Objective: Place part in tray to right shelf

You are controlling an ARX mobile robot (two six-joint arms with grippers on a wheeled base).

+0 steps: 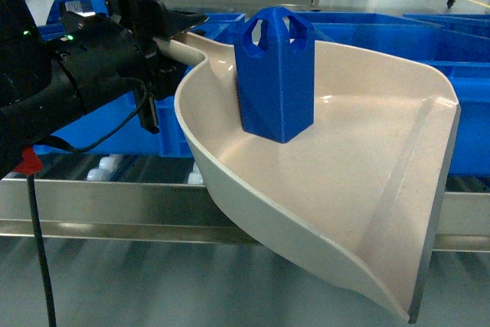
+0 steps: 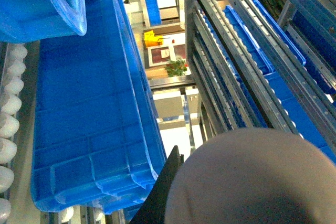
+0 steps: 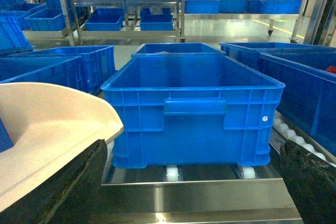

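**Blue part stands in the scoop tray, held by the left arm before the shelf**

The left gripper (image 1: 172, 32) has its black fingers (image 1: 184, 21) closed around the long handle of the tray (image 1: 367, 212), where the handle meets the bowl. In the left wrist view the rounded cream handle fills the lower right corner, with one dark finger (image 2: 160, 195) beside it.

The tray is a cream-white, glossy, dustpan-shaped scoop, tilted so that its flat front lip points down and to the right. The part (image 1: 276, 74), a bright-blue faceted block with cutouts at the top, stands upright inside the bowl, near the handle end, and touches the inner floor.

The right gripper (image 3: 194, 182) shows only two dark fingers (image 3: 68, 187) at the lower corners of its own view, set wide apart and holding nothing.

Behind the tray is the right shelf (image 1: 99, 204), with its shiny metal front rail and white rollers. A large blue crate (image 3: 194, 106) sits on the rollers, just right of the tray edge.
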